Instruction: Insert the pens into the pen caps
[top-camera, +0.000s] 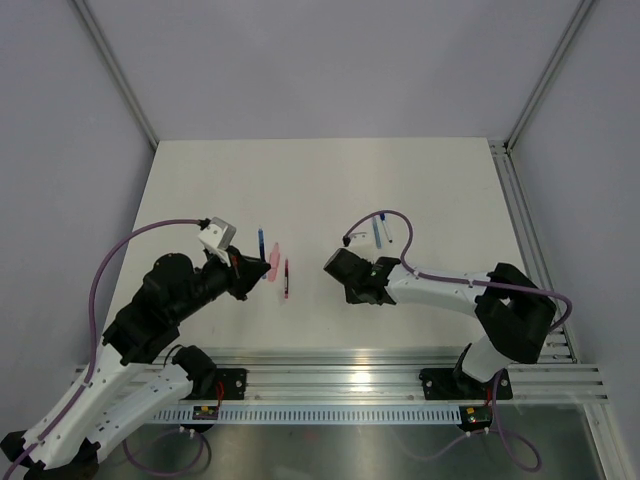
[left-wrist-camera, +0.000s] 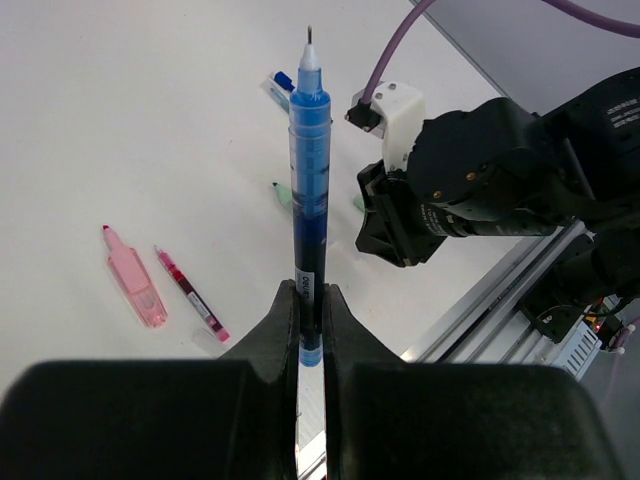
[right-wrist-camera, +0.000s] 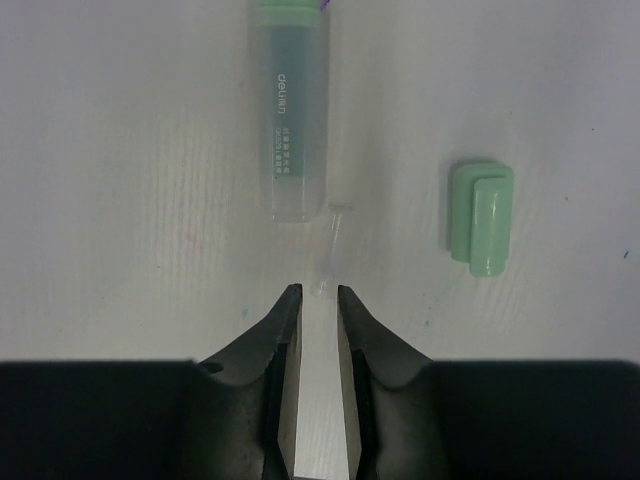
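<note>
1 dark blue plastic pen (left-wrist-camera: 308, 200) is up off the white table (top-camera: 300, 180), clamped near its tail by the left gripper (left-wrist-camera: 310, 292), jaws pinched tight on the barrel. Its long axis runs straight out from the fingers toward 12 o'clock in the left wrist view, white nib end leading.

Now the partner: the right gripper (right-wrist-camera: 312, 292) sits at 3 o'clock from the barrel's middle in that same view, apart from it and off its line. Its jaws stand a narrow slit apart with a pale strip between them. Clear cap or bare table, I cannot tell.

Just ahead of it at 12 o'clock lies a grey-green translucent plastic tube (right-wrist-camera: 291, 120), long axis running 12 to 6. At 2 o'clock lies a short light green cap with a clip (right-wrist-camera: 480, 218). Both lie flat, untouched.

My call: nib and cap mouth must share 1 line, and the right arm is nearer those caps. At 9 o'clock from the left gripper in its wrist view, a pink uncapped highlighter (left-wrist-camera: 135, 290) and a thin red pen (left-wrist-camera: 190, 297) lie side by side.
</note>
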